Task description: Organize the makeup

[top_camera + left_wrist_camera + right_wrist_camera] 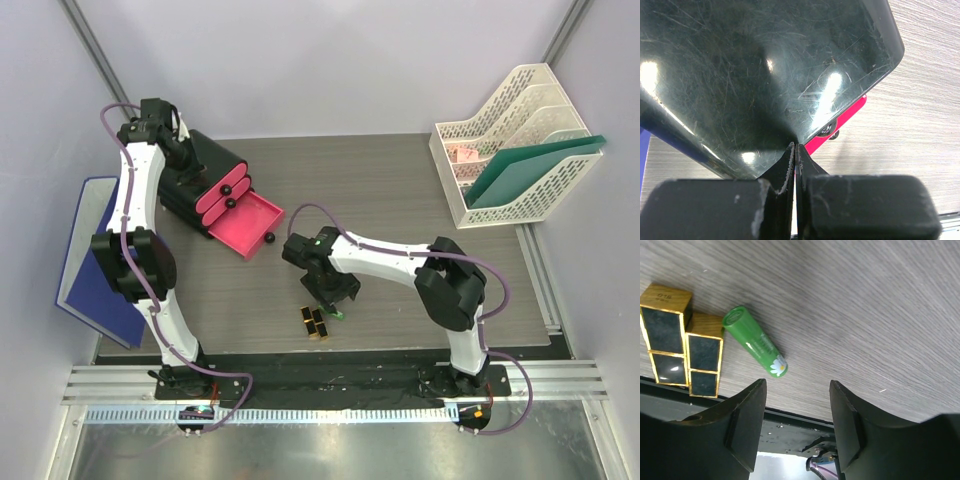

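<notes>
Right wrist: right tool [797,386] hangs spread beside green tube [754,340].

The top external view looks steeply down from above and behind the arm bases [185,385], taking in the whole bench [400,180]. The left wrist view peers past its left tool [794,147], pressed close to the black box [765,65]. The right wrist view faces down past the right tool [797,385], close above the green tube [754,340] and lipsticks [704,360], which the top view also shows, small.
</notes>
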Action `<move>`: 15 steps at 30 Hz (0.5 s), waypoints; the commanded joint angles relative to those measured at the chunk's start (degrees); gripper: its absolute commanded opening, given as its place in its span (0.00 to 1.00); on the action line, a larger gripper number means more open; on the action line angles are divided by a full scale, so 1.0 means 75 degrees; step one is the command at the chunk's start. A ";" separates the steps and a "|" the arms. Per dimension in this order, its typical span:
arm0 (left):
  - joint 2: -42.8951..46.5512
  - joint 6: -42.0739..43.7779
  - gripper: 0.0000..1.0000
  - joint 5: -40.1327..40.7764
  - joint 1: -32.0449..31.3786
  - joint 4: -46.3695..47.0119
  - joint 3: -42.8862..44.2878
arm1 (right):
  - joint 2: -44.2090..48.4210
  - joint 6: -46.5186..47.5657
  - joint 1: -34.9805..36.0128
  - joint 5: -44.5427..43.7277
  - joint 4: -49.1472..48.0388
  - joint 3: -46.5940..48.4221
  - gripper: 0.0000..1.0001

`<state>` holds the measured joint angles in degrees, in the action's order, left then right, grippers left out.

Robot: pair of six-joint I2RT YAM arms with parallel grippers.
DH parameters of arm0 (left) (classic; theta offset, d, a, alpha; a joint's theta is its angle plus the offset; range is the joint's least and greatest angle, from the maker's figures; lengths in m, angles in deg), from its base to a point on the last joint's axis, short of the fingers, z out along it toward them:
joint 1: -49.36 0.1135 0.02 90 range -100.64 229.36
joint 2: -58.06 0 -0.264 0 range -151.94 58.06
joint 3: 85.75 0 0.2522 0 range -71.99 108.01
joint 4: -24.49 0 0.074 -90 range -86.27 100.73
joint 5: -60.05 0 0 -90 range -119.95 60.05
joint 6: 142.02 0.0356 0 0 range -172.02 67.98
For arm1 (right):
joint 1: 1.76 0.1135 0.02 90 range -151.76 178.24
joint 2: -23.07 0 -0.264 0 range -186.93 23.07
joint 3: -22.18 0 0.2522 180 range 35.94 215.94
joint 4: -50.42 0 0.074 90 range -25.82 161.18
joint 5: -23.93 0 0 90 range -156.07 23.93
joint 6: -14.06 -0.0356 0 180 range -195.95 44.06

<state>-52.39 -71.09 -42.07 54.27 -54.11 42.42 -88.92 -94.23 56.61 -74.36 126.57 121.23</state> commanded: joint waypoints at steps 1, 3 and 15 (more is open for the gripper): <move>-0.0378 0.0199 0.00 0.0304 -0.0010 -0.0671 -0.0442 | 0.0248 0.0141 0.0104 0.0273 -0.0127 0.0147 0.58; -0.0378 0.0199 0.00 0.0304 -0.0010 -0.0683 -0.0442 | 0.0108 0.0234 0.0163 0.0402 -0.0197 0.0100 0.55; -0.0367 0.0211 0.00 0.0292 -0.0010 -0.0671 -0.0489 | -0.0514 0.0352 0.0397 0.0298 -0.0514 0.0100 0.46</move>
<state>-52.28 -71.09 -42.16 54.27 -53.89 42.18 -91.49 -92.48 59.21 -71.30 124.10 121.23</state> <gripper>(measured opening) 0.002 0.496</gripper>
